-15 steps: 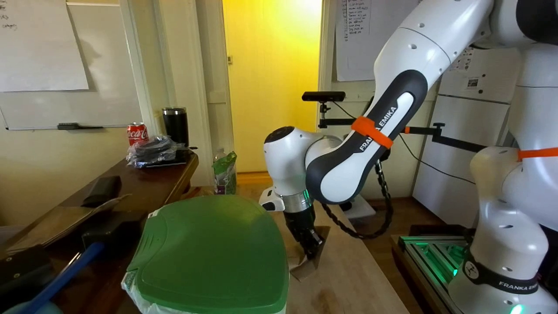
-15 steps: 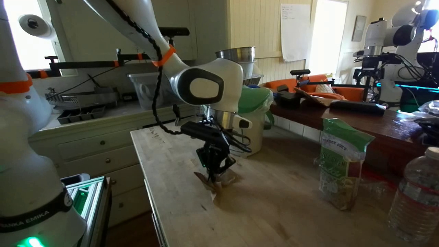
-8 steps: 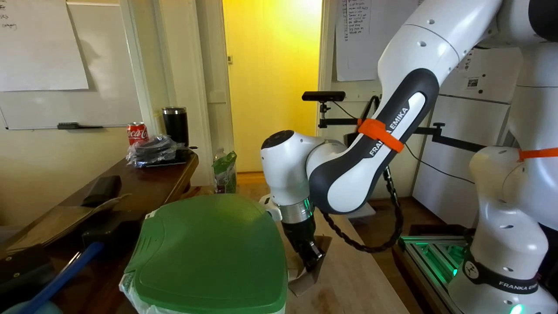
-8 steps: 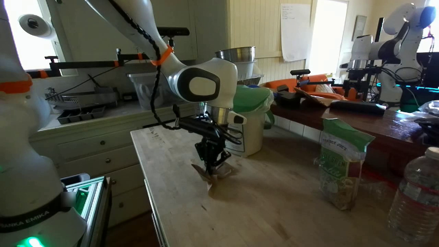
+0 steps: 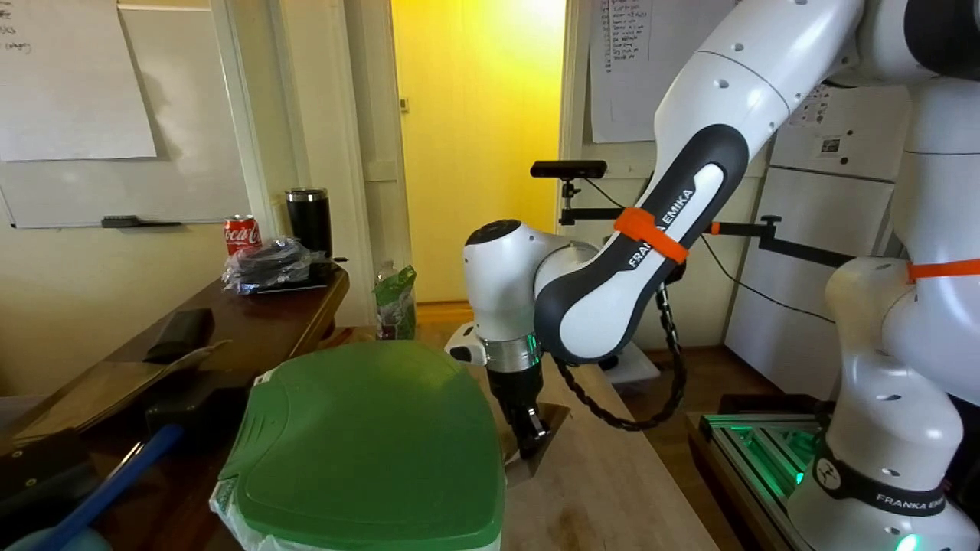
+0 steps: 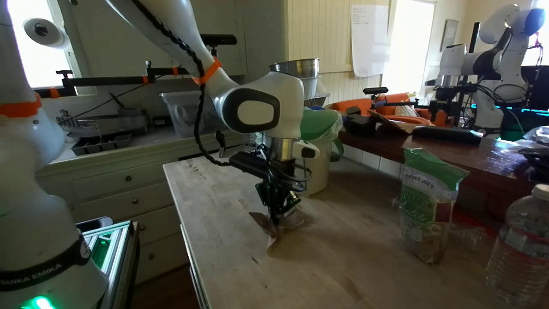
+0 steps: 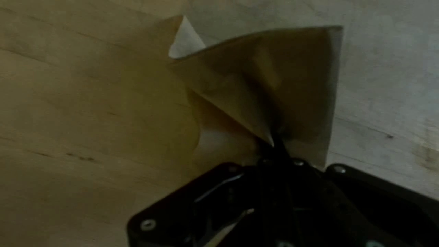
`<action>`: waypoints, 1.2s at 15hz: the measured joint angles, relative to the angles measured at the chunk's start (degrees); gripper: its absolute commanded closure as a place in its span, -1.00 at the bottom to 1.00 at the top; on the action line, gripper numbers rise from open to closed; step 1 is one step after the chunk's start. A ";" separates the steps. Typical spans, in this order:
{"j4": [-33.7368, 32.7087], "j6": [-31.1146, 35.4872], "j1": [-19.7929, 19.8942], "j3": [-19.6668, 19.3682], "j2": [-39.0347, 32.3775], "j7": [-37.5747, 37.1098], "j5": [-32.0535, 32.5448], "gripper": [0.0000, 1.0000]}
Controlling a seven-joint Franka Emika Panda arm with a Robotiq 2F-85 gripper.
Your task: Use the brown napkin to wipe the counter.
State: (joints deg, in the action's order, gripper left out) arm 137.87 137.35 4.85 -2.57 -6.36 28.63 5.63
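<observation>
Down over the pale planked desk [image 6: 223,266], the white arm [image 5: 628,306] bends low, its black tool [image 6: 275,220] pointing at the wood. It is clamped on the brown napkin [image 7: 305,68], which gathers into folds where it is pinched. The napkin is down on the desk right beneath the tool, its loose edges spreading outward; one corner tips up off the surface, and a paler flap pokes out along one side.

From where I stand, I see a tall pale bin [image 6: 317,176] with a green lid [image 5: 375,444] set on the same desk, near the tool, with a white liner [image 5: 233,509] hanging out under the rim. Just beside the napkin, a small dark mark [image 6: 254,260] shows on the bare wood, and a brownish stain [image 5: 570,528] lies apart from it. Farther along, a green-topped printed bag [image 6: 429,206] stands upright, with a clear capped bottle [image 6: 521,244] near it, not touching.

Alongside runs a dark wooden ledge [image 5: 264,325], where a red cola can [image 5: 242,234] and a black tumbler [image 5: 308,222] stand by a bundle [image 5: 269,264] in clear plastic. Beyond it all, a yellow door [image 5: 478,168] catches bright light up high.
</observation>
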 measured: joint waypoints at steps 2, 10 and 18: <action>0.00 1.80 1.93 -1.69 -0.23 0.57 -0.58 0.99; -2.07 5.42 11.07 -8.25 -1.88 5.44 -6.98 0.99; -3.63 5.82 17.54 -13.59 -1.42 5.95 -10.39 0.99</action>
State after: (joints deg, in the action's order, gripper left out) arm 134.24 143.17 22.39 -16.16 -7.78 34.58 -4.76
